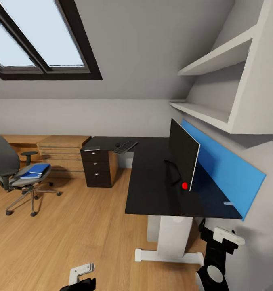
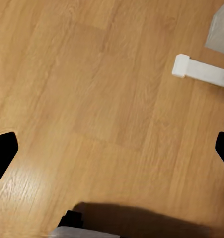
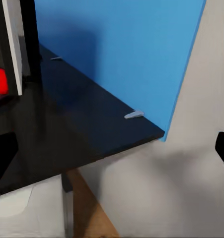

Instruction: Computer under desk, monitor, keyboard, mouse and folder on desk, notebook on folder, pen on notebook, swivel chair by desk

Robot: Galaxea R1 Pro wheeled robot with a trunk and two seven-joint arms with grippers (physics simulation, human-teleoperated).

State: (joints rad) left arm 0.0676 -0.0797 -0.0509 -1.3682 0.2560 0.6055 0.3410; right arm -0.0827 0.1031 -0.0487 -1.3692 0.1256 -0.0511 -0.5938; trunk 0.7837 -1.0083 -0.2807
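The black desk (image 1: 152, 190) runs along the right wall. On it stands the monitor (image 1: 184, 157), seen edge-on, with a red dot at its lower corner. The keyboard (image 1: 125, 147) lies on the desk's far wing, and the small mouse (image 1: 117, 144) is just left of it. The blue folder (image 1: 36, 170) rests on the seat of the grey swivel chair (image 1: 7, 165) at far left. The computer is under the desk, behind its white leg; notebook and pen are out of view. My left gripper (image 2: 112, 148) hangs open over bare floor. My right gripper (image 3: 112, 156) is open beside the desk's near corner (image 3: 151, 131).
A dark drawer unit (image 1: 98, 167) stands under the desk's far wing, beside a light wooden chest (image 1: 64, 151). A blue panel (image 1: 221, 169) backs the desk, with white shelves (image 1: 217, 60) above. The desk's white leg and foot (image 1: 171, 242) stand close ahead. Wooden floor (image 1: 84, 226) spreads between chair and desk.
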